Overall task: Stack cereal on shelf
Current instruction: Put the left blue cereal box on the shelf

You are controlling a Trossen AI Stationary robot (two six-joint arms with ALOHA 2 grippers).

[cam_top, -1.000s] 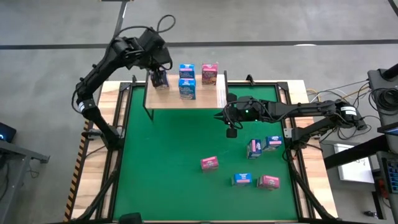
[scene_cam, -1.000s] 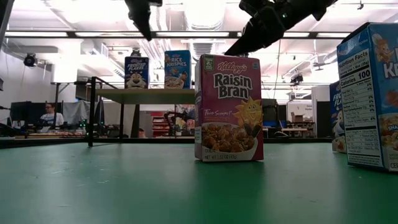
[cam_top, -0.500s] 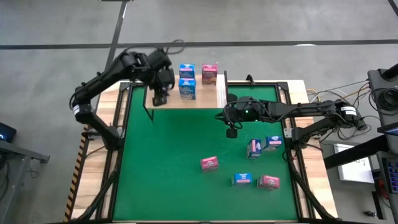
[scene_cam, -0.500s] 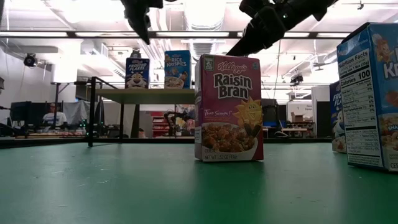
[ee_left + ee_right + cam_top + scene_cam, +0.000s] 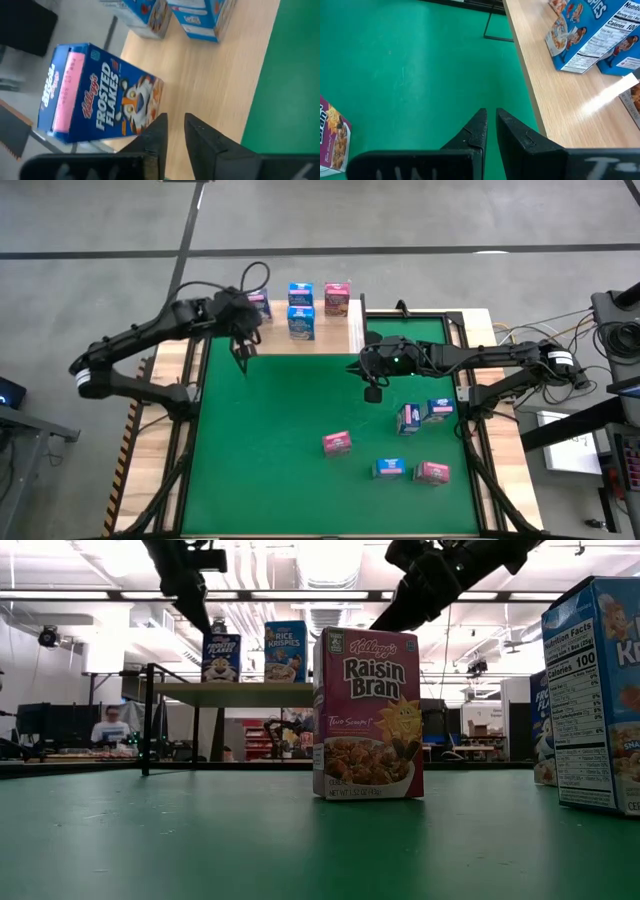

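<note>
frosted flakes box (image 5: 102, 95) stands upright on your shelf (image 5: 330, 340), left end, beside two blue boxes. left gripper (image 5: 172, 131) hovers just off it, fingers nearly together, empty. right gripper (image 5: 489, 125) waits over green mat (image 5: 300, 410), fingers likewise close.

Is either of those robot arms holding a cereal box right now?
No. The left gripper and right gripper both have their jaws nearly shut on nothing.

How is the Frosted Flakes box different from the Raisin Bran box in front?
The Frosted Flakes box is blue; the Raisin Bran box is magenta. Frosted Flakes stands up on the wooden shelf; Raisin Bran stands on the green mat. Both are upright, and no pincer holds either.
</note>
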